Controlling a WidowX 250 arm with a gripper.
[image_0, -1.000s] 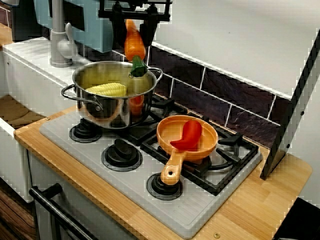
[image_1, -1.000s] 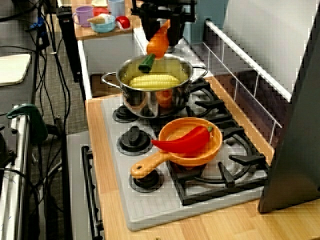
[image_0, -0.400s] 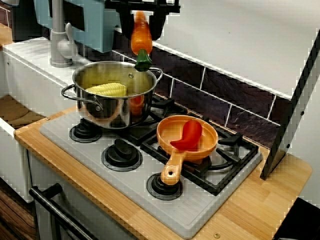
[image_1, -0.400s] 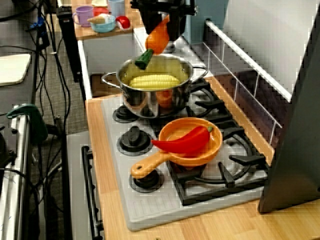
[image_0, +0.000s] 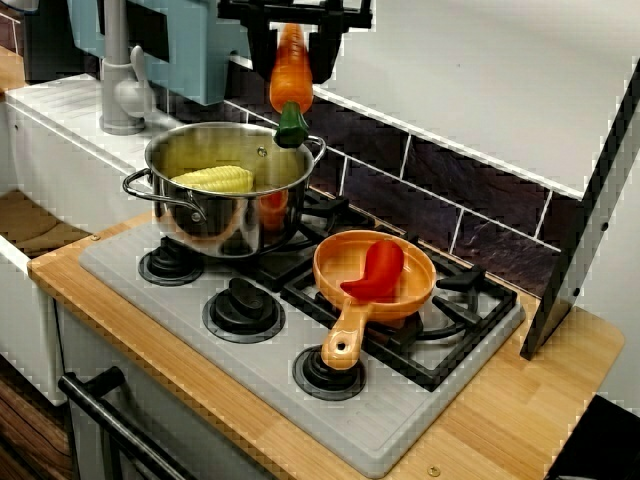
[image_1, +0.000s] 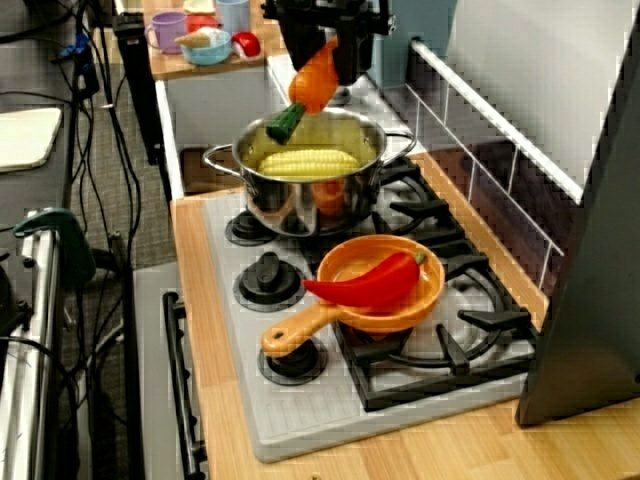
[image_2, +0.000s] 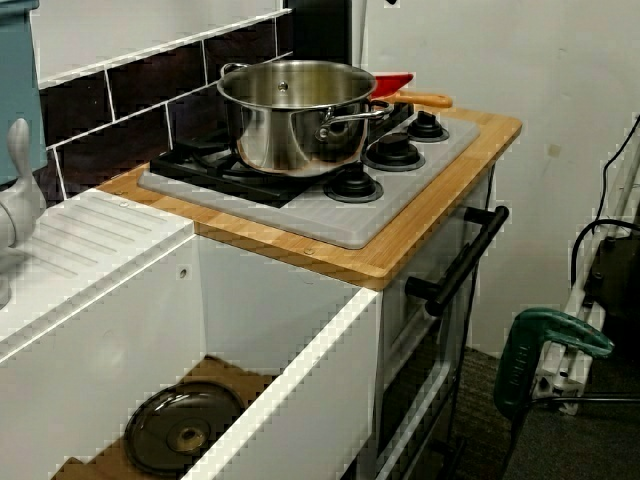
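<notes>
Orange carrot hangs gripped in the end effector, green tip down.

Light: even and bright indoors, I find.
Glare: sheen on the steel pot.
Edges: jagged, pixelated.

The carrot is a plastic toy, bright orange, with a short dark green stalk at 1 end. It hangs in the air, stalk end down, its narrow end clamped between the 2 black fingers of the gripper. Seen from the front of the stove it is nearly upright. Seen along the stove it tilts, stalk toward the left. It is high over the near side of the steel pot, stalk well clear of the rim.
</notes>
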